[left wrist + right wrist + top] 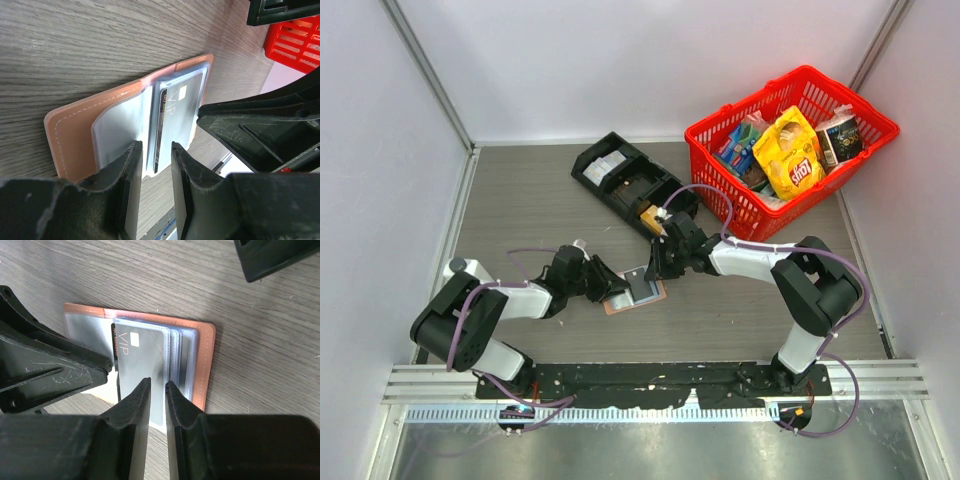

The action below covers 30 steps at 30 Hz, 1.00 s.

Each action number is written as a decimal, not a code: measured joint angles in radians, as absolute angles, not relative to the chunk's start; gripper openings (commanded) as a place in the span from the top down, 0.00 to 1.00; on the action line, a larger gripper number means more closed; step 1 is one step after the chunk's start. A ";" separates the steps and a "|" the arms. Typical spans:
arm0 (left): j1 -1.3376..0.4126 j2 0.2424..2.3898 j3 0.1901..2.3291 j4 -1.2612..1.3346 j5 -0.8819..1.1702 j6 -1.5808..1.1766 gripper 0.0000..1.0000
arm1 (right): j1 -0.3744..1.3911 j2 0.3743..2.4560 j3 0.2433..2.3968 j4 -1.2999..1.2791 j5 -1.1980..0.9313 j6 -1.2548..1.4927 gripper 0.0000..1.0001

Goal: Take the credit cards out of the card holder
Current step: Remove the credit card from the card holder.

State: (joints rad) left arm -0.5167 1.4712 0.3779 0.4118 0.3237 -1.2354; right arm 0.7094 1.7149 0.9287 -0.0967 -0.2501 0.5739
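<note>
- The left pincer [156, 167] is open a little, tips at the holder's [70, 135] edge.
- The holder lies open on the table [75, 40] between both pincers.
- The right pincer [157, 390] is almost shut over a card [142, 352]; I cannot tell if it grips.

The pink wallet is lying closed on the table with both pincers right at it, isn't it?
Not closed. The right wrist view shows the wallet lying open, with a grey card in its clear sleeves. It is on the table, with the left pincer and right pincer right at it.
</note>
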 measured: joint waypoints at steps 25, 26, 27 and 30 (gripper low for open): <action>-0.517 1.531 0.353 0.561 0.360 -1.322 0.75 | 0.705 1.724 0.886 -0.016 -0.313 0.583 0.89; -0.517 1.531 0.348 0.566 0.360 -1.324 0.76 | 0.704 1.726 0.886 -0.013 -0.313 0.585 0.89; -0.517 1.531 0.345 0.570 0.360 -1.327 0.77 | 0.704 1.728 0.886 -0.010 -0.313 0.585 0.89; -0.517 1.526 0.334 0.579 0.360 -1.328 0.80 | 0.704 1.729 0.882 0.000 -0.312 0.586 0.91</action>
State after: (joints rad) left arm -0.5167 1.5265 0.3340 0.5789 0.3599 -1.3281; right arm 0.7044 1.7290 0.8822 0.0002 -0.3122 0.5861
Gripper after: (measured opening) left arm 0.228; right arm 0.106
